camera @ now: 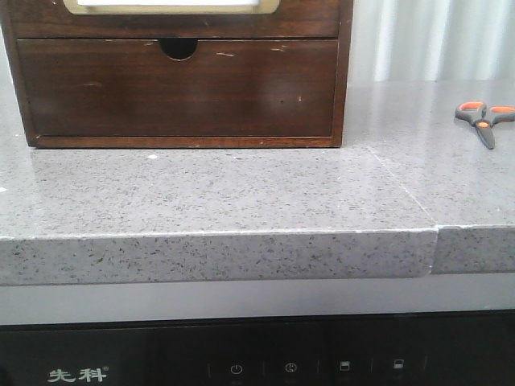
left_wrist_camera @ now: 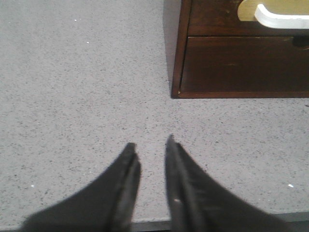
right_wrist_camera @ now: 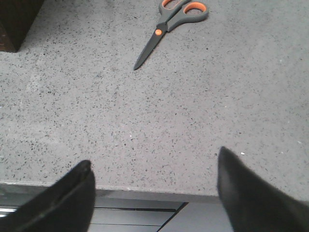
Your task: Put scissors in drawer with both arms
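A dark-brown wooden cabinet [camera: 177, 72] stands at the back left of a speckled grey stone countertop [camera: 241, 193]. Its lower drawer front with a half-round finger notch [camera: 177, 88] sits flush. Above it, cut off by the top edge of the front view, is the wide dark-brown drawer with a brass-framed white panel [camera: 170, 10]; it looks closed, though too little of it shows to be sure. The small scissors with grey handles and orange-lined finger loops [camera: 483, 117] lie flat on the countertop well to the right of the cabinet, blades shut.

The left gripper [left_wrist_camera: 149, 145] hovers over bare countertop near the cabinet's corner, its black fingers [left_wrist_camera: 125, 179] nearly together with only a narrow gap, holding nothing. The right gripper [right_wrist_camera: 154, 164] hangs over the counter's front edge, its black fingers [right_wrist_camera: 72, 193] spread wide and empty, the scissors [right_wrist_camera: 169, 26] lying apart ahead of it.
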Robot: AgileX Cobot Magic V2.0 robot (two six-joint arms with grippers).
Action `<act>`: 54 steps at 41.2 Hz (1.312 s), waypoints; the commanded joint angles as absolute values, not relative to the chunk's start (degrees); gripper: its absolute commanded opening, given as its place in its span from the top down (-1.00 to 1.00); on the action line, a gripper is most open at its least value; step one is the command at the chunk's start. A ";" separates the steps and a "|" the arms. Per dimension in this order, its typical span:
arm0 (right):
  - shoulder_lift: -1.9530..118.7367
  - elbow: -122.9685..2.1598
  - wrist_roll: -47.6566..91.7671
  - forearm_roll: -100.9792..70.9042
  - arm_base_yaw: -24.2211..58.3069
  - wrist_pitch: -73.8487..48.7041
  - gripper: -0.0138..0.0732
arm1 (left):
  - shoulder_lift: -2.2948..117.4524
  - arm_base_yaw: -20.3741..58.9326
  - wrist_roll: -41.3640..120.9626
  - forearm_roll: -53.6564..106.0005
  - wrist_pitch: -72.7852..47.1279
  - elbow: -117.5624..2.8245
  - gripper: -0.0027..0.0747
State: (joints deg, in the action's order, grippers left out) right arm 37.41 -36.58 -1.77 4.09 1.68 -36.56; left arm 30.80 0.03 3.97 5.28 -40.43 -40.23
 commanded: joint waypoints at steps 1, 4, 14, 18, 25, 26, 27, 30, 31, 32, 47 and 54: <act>37.67 -38.13 -1.07 4.93 1.55 -32.09 -0.70 | 32.12 0.09 3.25 8.95 -35.70 -41.68 -0.16; 37.67 -38.13 -1.07 4.93 1.55 -32.40 -0.70 | 32.82 0.09 3.25 12.10 -34.83 -41.68 -0.41; 37.67 -38.13 -1.07 4.93 1.55 -33.16 -0.70 | 37.85 0.09 3.25 27.75 -29.91 -41.68 -0.43; 37.67 -38.13 -1.07 4.93 1.55 -33.16 -0.70 | 41.13 0.09 3.25 34.96 -27.54 -41.68 -0.43; 37.67 -38.13 -1.07 4.93 1.55 -33.16 -0.70 | 47.81 0.09 3.25 49.14 -27.11 -41.68 -0.43; 37.67 -38.13 -1.07 4.93 1.55 -33.16 -0.70 | 48.43 0.09 3.25 50.62 -27.18 -41.68 -0.43; 37.67 -38.13 -1.07 4.93 1.55 -33.16 -0.70 | 49.65 0.09 3.25 52.44 -27.30 -41.68 -0.43; 37.67 -38.13 -1.07 4.93 1.55 -33.16 -0.70 | 52.92 0.09 3.58 56.50 -28.31 -41.80 -0.43; 37.67 -38.13 -1.07 4.93 1.55 -33.16 -0.70 | 53.78 0.09 4.80 58.31 -28.56 -41.80 -0.43; 37.67 -38.13 -1.07 4.93 1.55 -33.16 -0.70 | 54.86 0.09 6.18 60.29 -29.07 -41.80 -0.43; 37.67 -38.13 -1.07 4.93 1.55 -33.16 -0.70 | 66.94 0.09 41.07 94.97 -40.43 -41.80 -0.43; 37.67 -38.13 -1.07 4.93 1.55 -33.16 -0.70 | 71.60 0.09 49.48 106.30 -45.94 -41.90 -0.43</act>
State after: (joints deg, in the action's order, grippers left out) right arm 37.41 -36.58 -1.64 4.09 1.68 -36.84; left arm 70.81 0.03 45.03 97.42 -41.16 -40.23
